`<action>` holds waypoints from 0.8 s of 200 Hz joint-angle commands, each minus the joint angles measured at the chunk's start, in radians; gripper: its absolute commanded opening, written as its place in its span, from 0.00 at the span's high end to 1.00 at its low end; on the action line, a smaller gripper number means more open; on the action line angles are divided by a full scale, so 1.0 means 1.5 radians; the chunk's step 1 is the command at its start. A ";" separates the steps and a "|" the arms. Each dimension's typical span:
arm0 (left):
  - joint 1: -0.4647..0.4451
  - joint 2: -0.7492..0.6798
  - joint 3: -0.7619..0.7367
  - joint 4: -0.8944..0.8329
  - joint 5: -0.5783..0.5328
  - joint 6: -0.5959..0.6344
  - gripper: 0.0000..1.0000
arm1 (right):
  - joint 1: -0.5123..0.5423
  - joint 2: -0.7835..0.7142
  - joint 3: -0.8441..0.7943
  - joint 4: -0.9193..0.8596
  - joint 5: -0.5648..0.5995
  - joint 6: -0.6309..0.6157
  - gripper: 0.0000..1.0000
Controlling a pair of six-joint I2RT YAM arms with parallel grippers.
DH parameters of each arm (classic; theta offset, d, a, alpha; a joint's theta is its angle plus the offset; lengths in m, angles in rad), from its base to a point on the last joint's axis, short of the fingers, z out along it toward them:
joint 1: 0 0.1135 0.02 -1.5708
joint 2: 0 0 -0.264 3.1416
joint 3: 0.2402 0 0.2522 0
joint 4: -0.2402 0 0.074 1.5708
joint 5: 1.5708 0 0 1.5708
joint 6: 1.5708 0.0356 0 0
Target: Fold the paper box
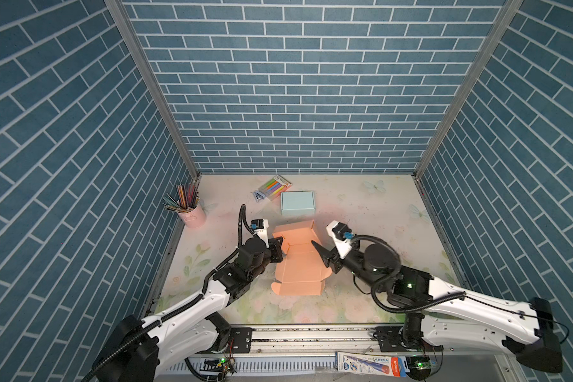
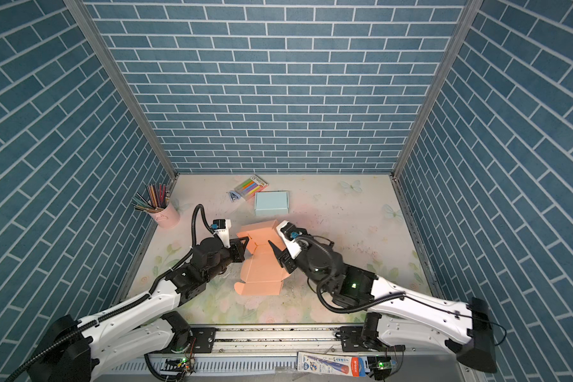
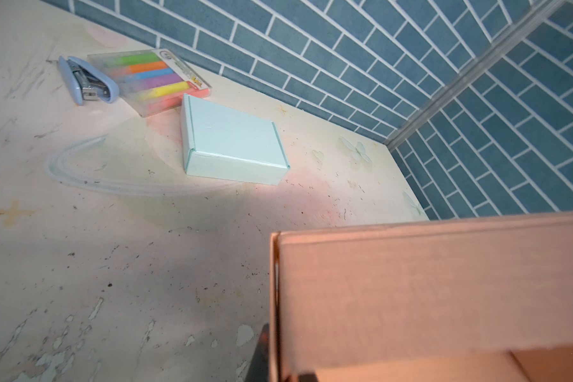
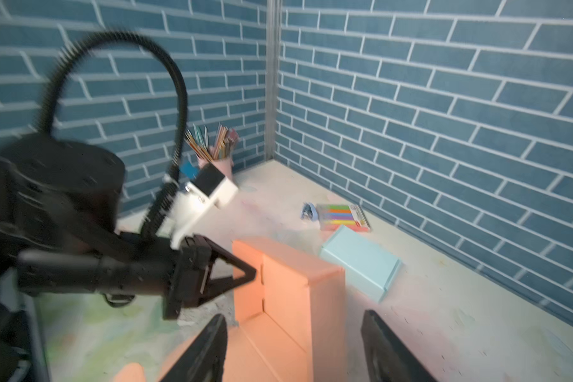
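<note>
Between the two arms, mid-worktop: orange paper box [image 1: 298, 261], part-folded.

Left arm [image 1: 192, 307] reaches low from the front rail [image 1: 311, 337], its forearm stretched toward the box. The left jaws are clenched on the box's upright side wall. Right arm [image 1: 470, 304] is bent at the elbow, its wrist angled down at the box's opposite side. The right jaws are released, fingers [image 4: 209, 350] spread wide and gripping nothing, with one tip over the box in both top views. The box's far end has raised walls; its near panels lie flat. Worktop [image 1: 361, 264] is pale with a floral and butterfly print, scuffed and flaked. Behind the paper box lies a closed light-blue box [image 1: 297, 202]. Just beside that are a clear marker pack [image 1: 276, 187] and a blue stapler [image 1: 258, 195]. A pink cup of pencils [image 1: 192, 215] stands at the far left corner. Blue brick-pattern walls [image 1: 295, 99] enclose three sides.
</note>
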 commanded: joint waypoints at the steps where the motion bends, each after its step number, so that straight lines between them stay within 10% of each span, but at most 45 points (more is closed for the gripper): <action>1: -0.028 -0.007 0.033 0.003 0.023 0.090 0.98 | -0.083 -0.061 0.020 -0.020 -0.202 0.093 0.34; 60: -0.135 -0.004 0.043 0.063 0.057 0.180 0.95 | -0.402 -0.001 -0.057 -0.021 -0.444 0.281 0.36; 160: -0.184 0.031 0.021 0.085 0.013 0.213 0.92 | -0.382 0.203 -0.189 0.261 -0.721 0.383 0.45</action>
